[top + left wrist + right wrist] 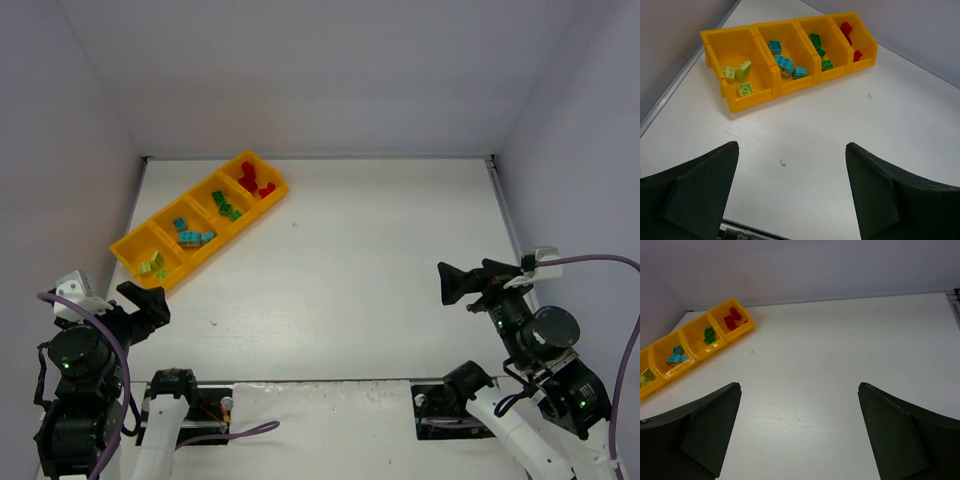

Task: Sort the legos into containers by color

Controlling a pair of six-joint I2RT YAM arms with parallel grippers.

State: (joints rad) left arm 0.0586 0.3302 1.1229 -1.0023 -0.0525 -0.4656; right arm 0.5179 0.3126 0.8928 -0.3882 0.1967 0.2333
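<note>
tray: glossy plastic | legos: glossy plastic | table: matt white

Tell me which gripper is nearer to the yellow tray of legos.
Left. The left gripper hangs just short of the near end of the tray, by the yellow-green bricks; the right gripper is far off across the table, to its right.

Sorted by colour: a long yellow-orange tray lies slantwise in the far left corner of the white table. From far end to near, its four compartments hold red legos, green legos, light blue legos and yellow-green legos. The left gripper hangs by the left edge near the tray's near end. The right gripper hangs toward the right edge, well apart from the tray.
</note>
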